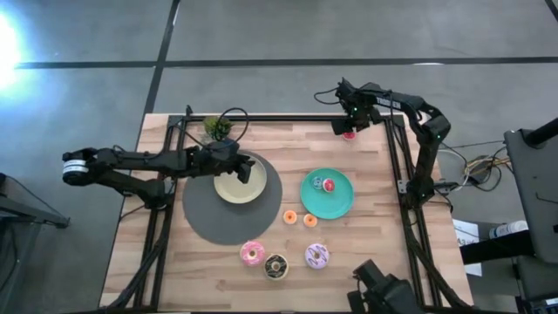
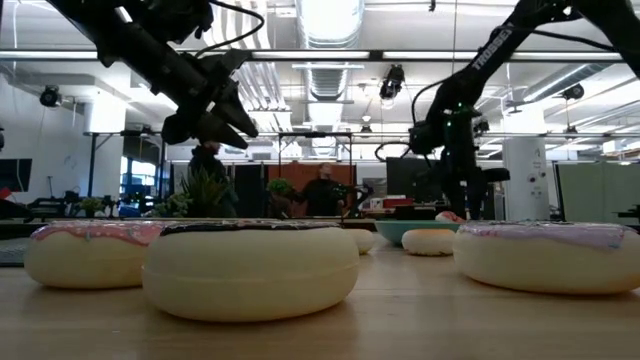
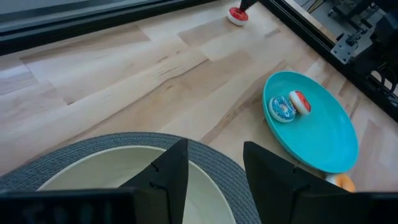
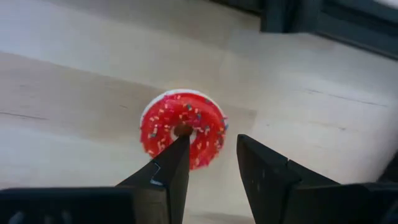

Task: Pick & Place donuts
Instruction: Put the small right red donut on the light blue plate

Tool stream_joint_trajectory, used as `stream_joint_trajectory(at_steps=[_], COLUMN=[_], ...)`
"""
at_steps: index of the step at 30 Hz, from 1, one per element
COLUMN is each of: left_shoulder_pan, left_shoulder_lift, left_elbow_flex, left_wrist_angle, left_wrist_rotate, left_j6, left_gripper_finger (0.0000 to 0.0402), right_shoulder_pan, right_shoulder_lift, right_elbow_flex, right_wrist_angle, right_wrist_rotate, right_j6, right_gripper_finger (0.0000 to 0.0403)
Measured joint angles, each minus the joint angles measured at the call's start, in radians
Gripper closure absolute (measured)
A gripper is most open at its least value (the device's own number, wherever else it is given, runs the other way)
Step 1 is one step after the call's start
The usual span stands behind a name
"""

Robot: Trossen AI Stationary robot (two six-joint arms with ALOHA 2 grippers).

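A red sprinkled mini donut (image 4: 182, 127) lies flat on the table near its far right corner (image 1: 350, 134). My right gripper (image 4: 211, 155) hangs open just above it, one fingertip in front of the hole, and shows no touch. My left gripper (image 3: 214, 168) is open and empty above the beige plate (image 1: 234, 187), which rests on a dark round mat (image 1: 205, 218). The teal plate (image 1: 340, 205) holds two mini donuts (image 3: 283, 109). Two orange minis (image 1: 289, 217) lie beside it. The pink (image 1: 252, 254), chocolate (image 1: 276, 266) and lilac (image 1: 316, 255) donuts lie near the front edge.
A small green plant (image 1: 216, 128) stands at the table's far edge behind my left arm. Black frame rails (image 1: 397, 166) run along the table's sides. Bare wood lies between the two plates and the far edge. People stand in the room beyond the table (image 2: 322, 190).
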Motion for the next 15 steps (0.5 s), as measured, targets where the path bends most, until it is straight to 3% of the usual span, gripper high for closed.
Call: stream_joint_trajectory(at_steps=[10, 15], left_shoulder_pan=[0.001, 0.001], left_shoulder_lift=[0.000, 0.000], left_elbow_flex=[0.000, -0.001], left_wrist_angle=[0.000, -0.003], left_wrist_rotate=[0.000, 0.000], left_j6=[-0.001, -0.001], left_gripper_finger=[0.0273, 0.0273], right_shoulder_pan=[-0.003, -0.004], right_shoulder_lift=[0.020, 0.049], right_elbow_flex=[-0.015, -0.023], right_wrist_angle=[0.076, 0.090], right_wrist_rotate=[0.002, -0.037], right_j6=[-0.019, -0.023], right_gripper_finger=[0.0279, 0.0306])
